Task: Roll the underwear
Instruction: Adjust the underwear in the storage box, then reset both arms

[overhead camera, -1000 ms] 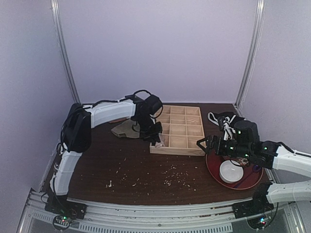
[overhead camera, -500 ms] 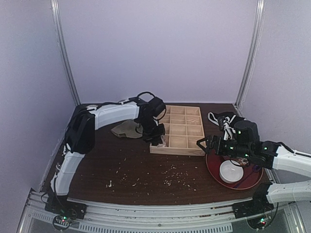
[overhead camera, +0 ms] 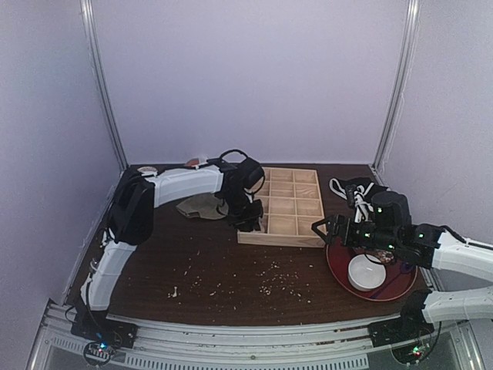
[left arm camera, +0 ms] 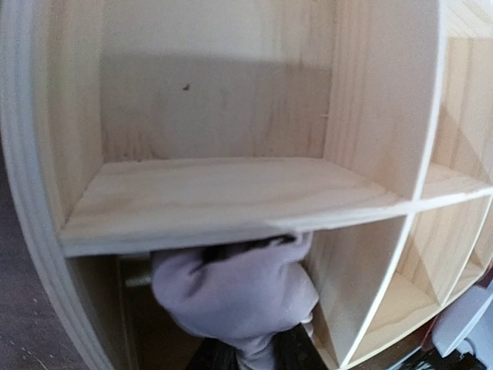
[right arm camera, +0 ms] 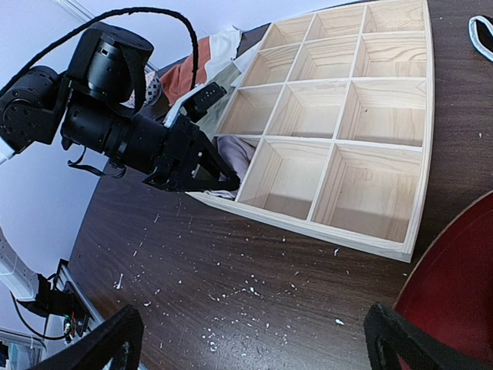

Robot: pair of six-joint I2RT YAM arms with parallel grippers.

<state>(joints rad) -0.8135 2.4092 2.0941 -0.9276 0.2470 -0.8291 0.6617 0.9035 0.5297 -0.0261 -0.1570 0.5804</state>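
Underwear is seen bunched into a mauve wad in the near-left compartment of the wooden grid box on the desk. No long axis or heading can be made out, as the wad is partly cut off by a divider. The left arm is stretched forward, with the left gripper tipped down into that compartment. Whether its jaws are clenched cannot be told. The right gripper is held beside the red tray, jaws spread wide, nothing grasped.
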